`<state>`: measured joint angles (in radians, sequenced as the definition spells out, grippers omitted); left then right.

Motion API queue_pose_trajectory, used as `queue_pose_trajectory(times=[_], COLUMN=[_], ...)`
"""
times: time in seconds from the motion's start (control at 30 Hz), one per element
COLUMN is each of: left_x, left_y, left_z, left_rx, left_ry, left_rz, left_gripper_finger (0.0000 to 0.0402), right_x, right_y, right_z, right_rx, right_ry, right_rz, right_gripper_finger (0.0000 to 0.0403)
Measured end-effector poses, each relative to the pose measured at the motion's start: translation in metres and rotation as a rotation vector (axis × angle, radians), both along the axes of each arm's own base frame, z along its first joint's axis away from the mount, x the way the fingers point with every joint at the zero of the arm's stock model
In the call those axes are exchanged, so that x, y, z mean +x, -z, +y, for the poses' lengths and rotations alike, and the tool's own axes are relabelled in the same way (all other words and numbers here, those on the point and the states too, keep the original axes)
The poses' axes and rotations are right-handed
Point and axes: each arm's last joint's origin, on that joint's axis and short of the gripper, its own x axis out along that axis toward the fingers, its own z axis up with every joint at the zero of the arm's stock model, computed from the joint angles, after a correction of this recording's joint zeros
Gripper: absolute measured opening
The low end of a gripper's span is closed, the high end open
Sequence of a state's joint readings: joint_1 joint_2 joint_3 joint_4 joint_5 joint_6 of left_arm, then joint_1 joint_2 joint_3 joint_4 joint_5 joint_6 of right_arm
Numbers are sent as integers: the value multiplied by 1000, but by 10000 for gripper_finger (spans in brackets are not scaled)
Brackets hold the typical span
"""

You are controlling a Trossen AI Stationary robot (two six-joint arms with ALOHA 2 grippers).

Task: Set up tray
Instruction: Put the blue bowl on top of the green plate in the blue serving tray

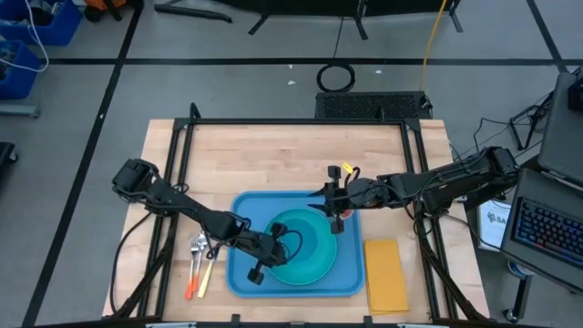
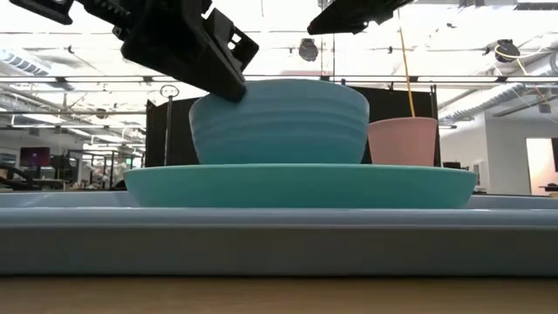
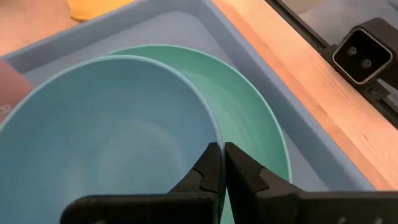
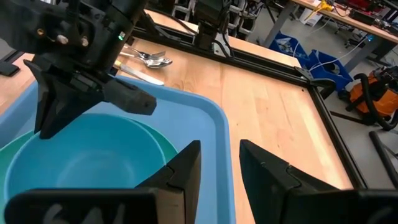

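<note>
We saw left gripper [image 3: 221, 163] pinched shut on bowl [image 1: 293, 239] rim; careless release risked bowl sliding off plate [image 1: 314, 264] in tray [image 1: 239, 273]. Right gripper [image 1: 335, 211], fingers part open, hovered above cup [image 2: 402, 141] near tray's far edge; could tip.

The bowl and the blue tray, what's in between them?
A round turquoise plate. In the low view the bowl sits on the plate, and the plate rests on the tray. The left gripper is shut on the bowl's rim.

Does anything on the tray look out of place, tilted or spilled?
Nothing stands out. The bowl sits upright on the turquoise plate, which lies flat in the blue tray. The pink cup stands upright behind them. The left gripper is shut on the bowl's rim. No spill shows.
</note>
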<state>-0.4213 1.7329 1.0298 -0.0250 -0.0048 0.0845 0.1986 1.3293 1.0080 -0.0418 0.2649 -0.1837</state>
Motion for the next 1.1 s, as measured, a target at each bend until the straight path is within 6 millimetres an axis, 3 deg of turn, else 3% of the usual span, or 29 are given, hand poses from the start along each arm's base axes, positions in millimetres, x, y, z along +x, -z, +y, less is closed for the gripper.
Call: queue_pose_trajectory(times=[1.1], left_x=[8], left_y=[0], left_z=[7], left_rx=[-30], left_ry=[46], left_rz=[-43], left_gripper_finger=[6], right_x=[0], right_y=[0], right_z=[0], right_rx=[0], right_ry=[0], right_rz=[0], right_gripper_finger=[100])
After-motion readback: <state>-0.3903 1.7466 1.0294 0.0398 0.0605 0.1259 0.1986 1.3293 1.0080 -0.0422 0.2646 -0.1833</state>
